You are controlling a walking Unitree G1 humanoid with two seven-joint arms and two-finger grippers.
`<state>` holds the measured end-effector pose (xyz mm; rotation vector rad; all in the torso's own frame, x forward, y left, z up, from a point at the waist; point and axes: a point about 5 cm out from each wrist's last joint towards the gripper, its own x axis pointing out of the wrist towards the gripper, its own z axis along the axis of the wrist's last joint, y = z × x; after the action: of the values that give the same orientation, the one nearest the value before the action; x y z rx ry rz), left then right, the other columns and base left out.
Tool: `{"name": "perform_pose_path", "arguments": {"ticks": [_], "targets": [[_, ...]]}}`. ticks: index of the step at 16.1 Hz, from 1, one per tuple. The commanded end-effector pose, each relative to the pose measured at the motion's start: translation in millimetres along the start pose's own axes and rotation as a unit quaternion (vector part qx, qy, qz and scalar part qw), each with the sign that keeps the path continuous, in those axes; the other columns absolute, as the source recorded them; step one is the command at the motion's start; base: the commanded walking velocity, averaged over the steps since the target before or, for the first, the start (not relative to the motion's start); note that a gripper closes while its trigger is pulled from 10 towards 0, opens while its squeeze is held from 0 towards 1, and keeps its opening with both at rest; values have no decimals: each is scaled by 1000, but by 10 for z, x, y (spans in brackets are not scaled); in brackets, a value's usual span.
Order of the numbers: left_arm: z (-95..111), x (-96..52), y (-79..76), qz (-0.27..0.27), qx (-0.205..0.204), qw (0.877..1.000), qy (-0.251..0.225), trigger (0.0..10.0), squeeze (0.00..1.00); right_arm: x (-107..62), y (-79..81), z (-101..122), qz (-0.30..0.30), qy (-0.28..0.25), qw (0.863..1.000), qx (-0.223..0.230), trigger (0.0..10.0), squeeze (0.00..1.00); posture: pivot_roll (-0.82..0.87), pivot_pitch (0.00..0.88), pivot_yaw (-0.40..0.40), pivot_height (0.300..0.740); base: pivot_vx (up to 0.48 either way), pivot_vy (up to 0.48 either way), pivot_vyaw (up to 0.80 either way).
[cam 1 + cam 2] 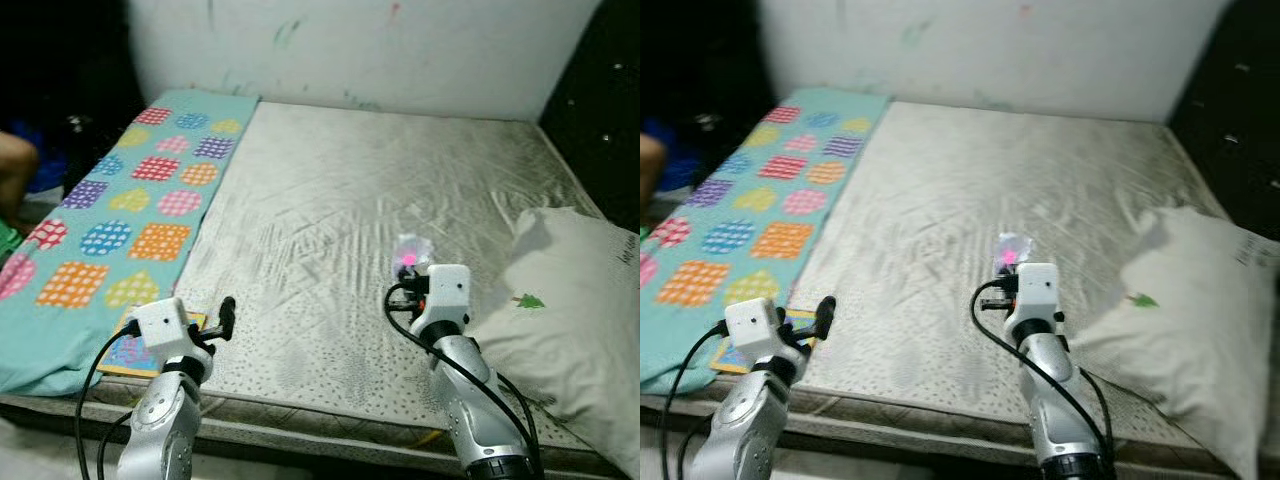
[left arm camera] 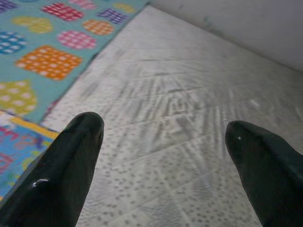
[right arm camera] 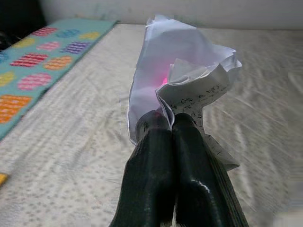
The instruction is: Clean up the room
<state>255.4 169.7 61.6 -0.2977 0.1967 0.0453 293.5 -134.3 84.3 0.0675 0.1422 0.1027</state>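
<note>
Your right hand (image 3: 173,127) is clenched on the crumpled paper (image 3: 184,71): light, soft, easily torn; left hand (image 2: 163,137) released above the bed (image 1: 330,200).

Legible text: none that reads with certainty.

1. Crumpled white paper with a pink glow (image 3: 189,71), pinched between the closed black fingers of the right gripper (image 3: 173,124): a few lines of small dark print run along one folded edge, too small and creased to make out.
2. White pillow with a small green motif (image 1: 575,300), on the right side of the bed: a dark printed mark sits at its far edge, possibly lettering, blurred.
3. Colourful flat picture book with a yellow border (image 1: 140,350), at the near edge of the patterned turquoise blanket (image 1: 120,210): pink letter-like shapes on a blue cover, unreadable.
</note>
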Motion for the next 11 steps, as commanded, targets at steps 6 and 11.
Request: {"name": "perform_pose_path", "arguments": {"ticks": [6,11], "targets": [[130,-28,2,-28,18,999,-38,10000,0,-3,-27,65,-9,-9,1000,-17,10000,0,-118,0,-27,740,0,0,0],[165,0,17,-56,20,997,-40,10000,0,36,-58,76,-10,0,1000,14,10000,0,-111,0,-34,740,0,0,-160]]}}
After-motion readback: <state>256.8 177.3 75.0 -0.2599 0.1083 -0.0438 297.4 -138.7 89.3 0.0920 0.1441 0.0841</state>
